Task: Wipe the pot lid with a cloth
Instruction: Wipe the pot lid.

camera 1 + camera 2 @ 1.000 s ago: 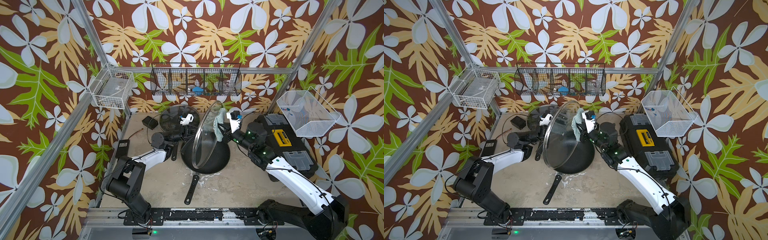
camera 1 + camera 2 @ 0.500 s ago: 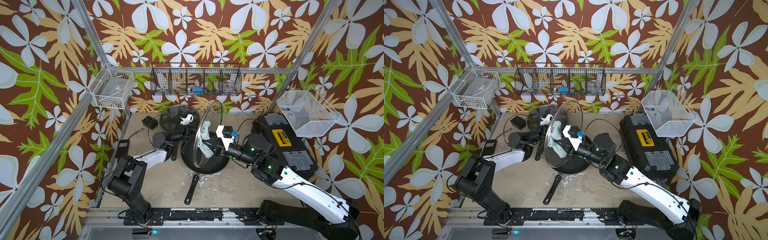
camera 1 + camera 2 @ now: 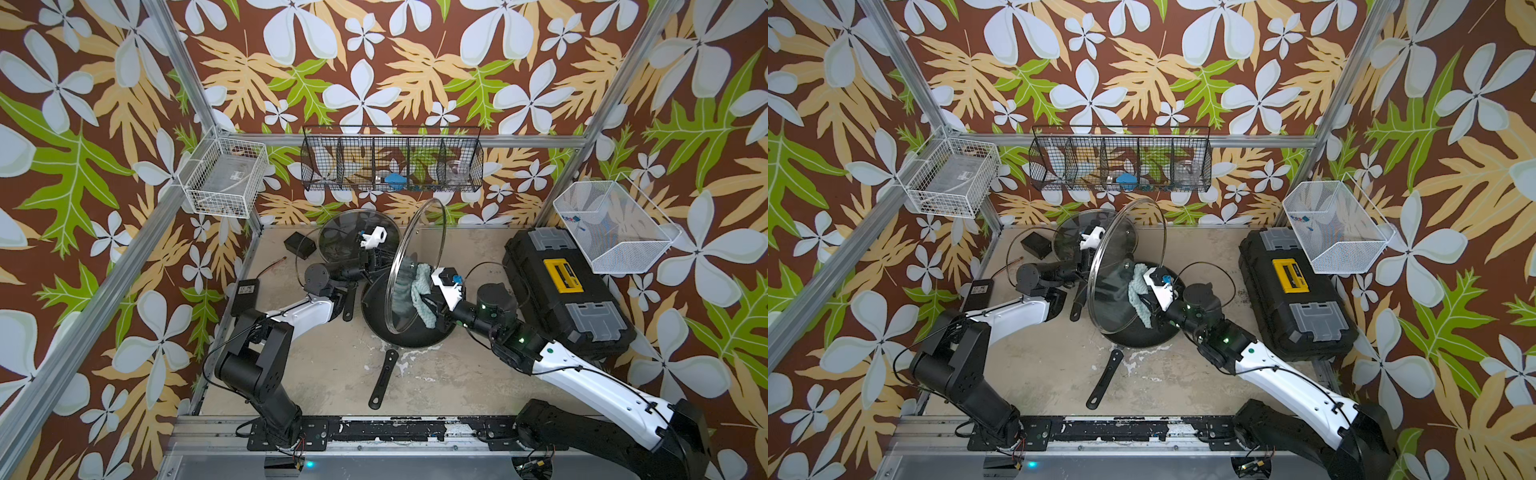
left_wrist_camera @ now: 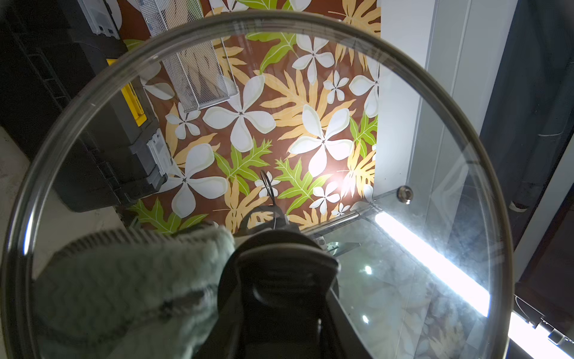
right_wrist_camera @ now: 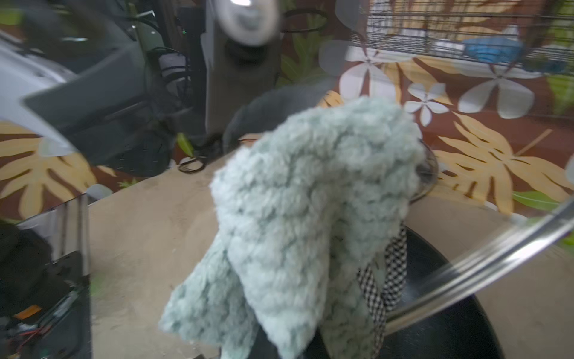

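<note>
The pot lid (image 3: 424, 232) (image 3: 1126, 237), clear glass with a silvery rim, stands on edge above a black frying pan (image 3: 415, 337) (image 3: 1133, 332). My left gripper (image 3: 372, 262) (image 3: 1087, 262) is shut on its black handle (image 4: 279, 270) from the left side. My right gripper (image 3: 430, 298) (image 3: 1149, 300) is shut on the pale teal cloth (image 3: 420, 286) (image 3: 1136, 291) and presses it against the lid's right face, about mid-height. The left wrist view shows the cloth (image 4: 133, 279) through the glass beside the handle. In the right wrist view the cloth (image 5: 310, 217) hides the fingers; the lid rim (image 5: 481, 267) crosses beside it.
A smaller glass lid (image 3: 340, 232) lies at the back. A black toolbox (image 3: 565, 291) lies on the right. A power adapter (image 3: 245, 291) and a small black box (image 3: 301, 245) sit on the left. Wire baskets (image 3: 390, 162) hang on the walls. The pan's handle (image 3: 382, 378) points to the front.
My right gripper carried the cloth from the lid's upper edge down its face to about mid-height. The left gripper has kept the lid upright in place.
</note>
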Controlling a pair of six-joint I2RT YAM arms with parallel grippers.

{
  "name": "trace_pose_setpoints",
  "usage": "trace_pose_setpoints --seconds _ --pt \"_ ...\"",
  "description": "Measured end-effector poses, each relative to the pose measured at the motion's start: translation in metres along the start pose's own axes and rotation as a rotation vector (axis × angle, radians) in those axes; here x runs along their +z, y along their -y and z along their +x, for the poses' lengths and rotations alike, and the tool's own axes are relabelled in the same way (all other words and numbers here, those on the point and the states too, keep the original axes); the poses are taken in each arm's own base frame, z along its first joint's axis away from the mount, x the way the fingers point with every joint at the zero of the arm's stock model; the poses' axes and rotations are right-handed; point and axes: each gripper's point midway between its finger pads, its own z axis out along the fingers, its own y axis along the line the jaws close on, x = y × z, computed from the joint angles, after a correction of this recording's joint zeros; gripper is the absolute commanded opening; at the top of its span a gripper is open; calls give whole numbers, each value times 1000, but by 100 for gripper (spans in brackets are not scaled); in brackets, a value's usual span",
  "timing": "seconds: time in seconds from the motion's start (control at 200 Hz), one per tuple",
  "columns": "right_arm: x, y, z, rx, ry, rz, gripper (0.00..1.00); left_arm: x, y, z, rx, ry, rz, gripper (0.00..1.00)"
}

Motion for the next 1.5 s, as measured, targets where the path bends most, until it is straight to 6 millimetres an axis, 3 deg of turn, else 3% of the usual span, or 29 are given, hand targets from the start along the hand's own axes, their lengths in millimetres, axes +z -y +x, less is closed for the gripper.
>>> trace_pose_setpoints --seconds 0.165,0.296,0.446,0.561,0.631,0.726,0.832,0.952,1.067,1.237,1.363,1.503 --pt "8 39 -40 33 58 83 0 0 0 -1 -1 1 1 0" --pt "10 49 -96 16 145 94 0 1 -3 -5 -6 8 1 0" --pt "5 32 -161 -28 260 18 0 0 -10 -15 -11 18 -4 0" --pt "4 -6 -179 -85 293 -76 0 -4 -14 -28 -8 41 -4 0" --pt "3 -32 -175 -116 290 -143 0 -5 -17 -37 -11 56 -4 0" --pt "0 -65 -153 -141 266 -228 0 -5 -18 -47 -13 63 -4 0" --pt "-5 -82 -109 -132 223 -294 0 -2 -13 -54 6 60 5 0" --pt "0 -80 -48 -72 120 -296 0 -2 -10 -56 23 44 1 0" --pt "7 -61 -14 -18 60 -245 0 -2 -10 -55 25 38 -3 0" --pt "23 -3 11 84 -5 -100 0 -2 -7 -56 26 48 4 0" --pt "38 37 -2 124 1 -24 0 -2 -4 -55 31 53 9 0" --pt "51 70 -42 120 55 43 0 -4 -6 -55 20 71 11 0"
